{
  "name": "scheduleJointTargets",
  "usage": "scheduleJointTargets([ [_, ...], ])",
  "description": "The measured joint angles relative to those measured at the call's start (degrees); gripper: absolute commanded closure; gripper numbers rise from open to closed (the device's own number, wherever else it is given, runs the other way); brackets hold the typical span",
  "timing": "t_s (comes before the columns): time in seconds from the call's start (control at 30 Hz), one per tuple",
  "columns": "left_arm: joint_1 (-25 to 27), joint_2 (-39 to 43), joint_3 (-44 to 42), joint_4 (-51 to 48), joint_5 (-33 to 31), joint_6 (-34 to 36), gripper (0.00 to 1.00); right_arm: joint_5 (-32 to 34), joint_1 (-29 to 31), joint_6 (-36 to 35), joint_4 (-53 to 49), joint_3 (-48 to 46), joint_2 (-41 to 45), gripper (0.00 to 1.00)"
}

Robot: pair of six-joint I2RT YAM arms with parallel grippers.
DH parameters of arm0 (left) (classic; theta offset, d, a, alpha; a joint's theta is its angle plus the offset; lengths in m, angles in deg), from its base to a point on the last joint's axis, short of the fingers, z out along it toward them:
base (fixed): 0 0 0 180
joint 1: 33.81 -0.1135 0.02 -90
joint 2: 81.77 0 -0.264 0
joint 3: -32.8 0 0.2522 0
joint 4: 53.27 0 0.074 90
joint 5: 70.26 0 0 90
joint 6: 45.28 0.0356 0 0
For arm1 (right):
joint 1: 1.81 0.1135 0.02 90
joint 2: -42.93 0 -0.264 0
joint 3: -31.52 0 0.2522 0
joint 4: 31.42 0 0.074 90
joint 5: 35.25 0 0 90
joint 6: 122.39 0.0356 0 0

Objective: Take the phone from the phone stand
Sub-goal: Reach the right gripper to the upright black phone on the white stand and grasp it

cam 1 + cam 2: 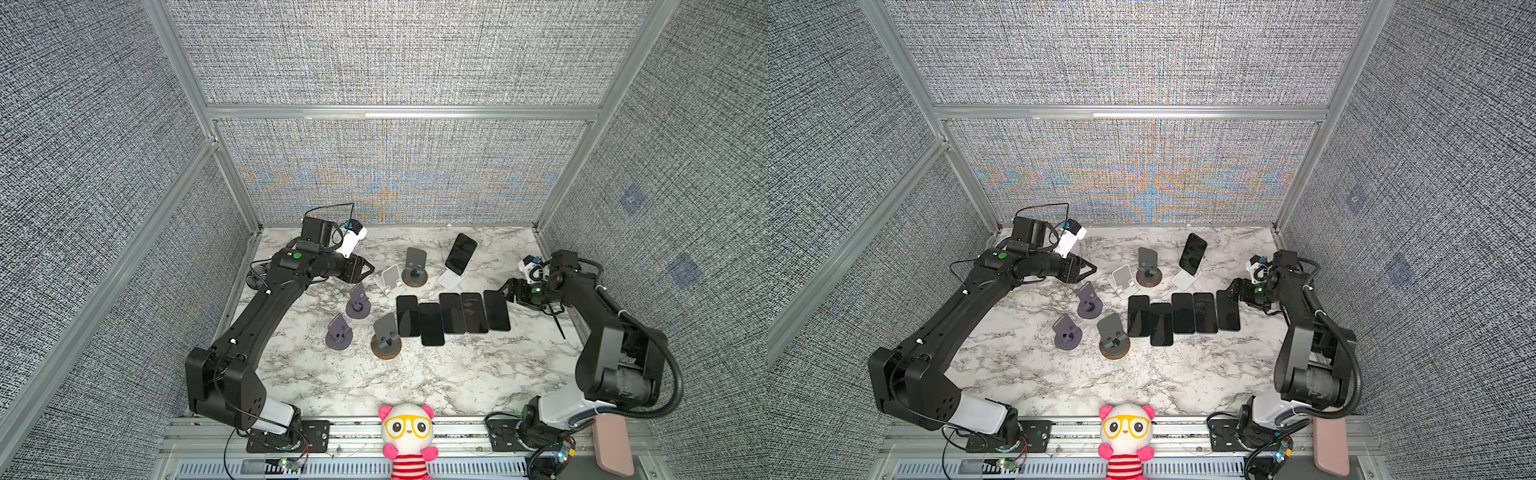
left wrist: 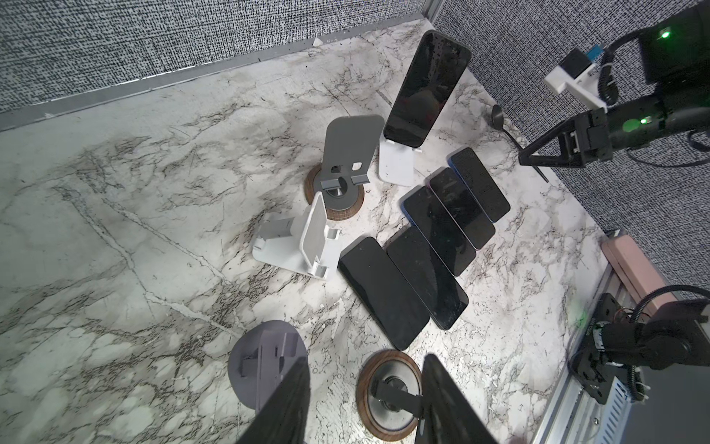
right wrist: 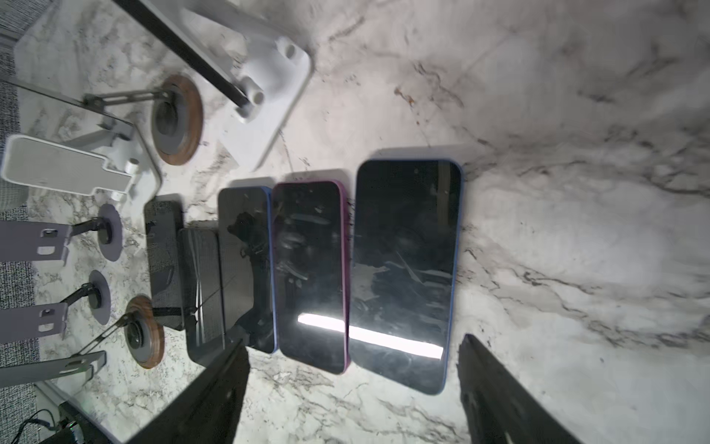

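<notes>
We note R end effector [image 3: 351,340] wide open, empty, over flat phones [image 1: 453,313], L end effector [image 1: 368,268] part-open, empty; phone [image 1: 460,253] leans on white stand [image 1: 451,281] at bench [image 1: 415,382] rear, so an angled pull may topple the stand.

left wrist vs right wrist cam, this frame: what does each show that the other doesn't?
Left wrist only: left gripper, open and empty; the docked phone's screen face; a pink block.
Right wrist only: two purple stands, where left wrist catches one; the docked phone is just an edge here.
Both: right gripper, open; five flat phones in a row; the white stand under the docked phone; an empty white stand; two wood-based stands.
</notes>
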Motion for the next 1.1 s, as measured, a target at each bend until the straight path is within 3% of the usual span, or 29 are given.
scheduleJointTargets([
  [0.27, 0.02, 0.0, 0.0, -0.02, 0.57, -0.35, 0.51, 1.38, 8.09, 4.28, 6.27, 7.67, 3.87, 0.32],
  [0.43, 0.02, 0.0, 0.0, -0.04, 0.55, -0.09, 0.51, 2.64, 9.73, 4.15, 7.78, 15.23, -2.34, 0.35],
  [0.57, 0.02, 0.0, 0.0, -0.09, 0.55, 0.31, 0.51, 3.08, 10.99, 3.91, 8.11, 20.22, -7.52, 0.3],
  [0.87, 0.02, -0.44, 0.0, -0.04, 0.92, 0.33, 0.51, 3.08, 14.69, 4.04, 11.06, 25.33, -16.55, 0.33],
  [0.97, 0.02, -0.5, 0.0, -0.07, 1.05, 0.35, 0.51, 3.17, 14.91, 4.24, 11.69, 26.47, -18.69, 0.37],
  [1.1, 0.02, -0.87, 0.0, -0.07, 1.07, 0.5, 0.51, 3.28, 15.04, 4.46, 12.68, 27.08, -20.33, 0.5],
])
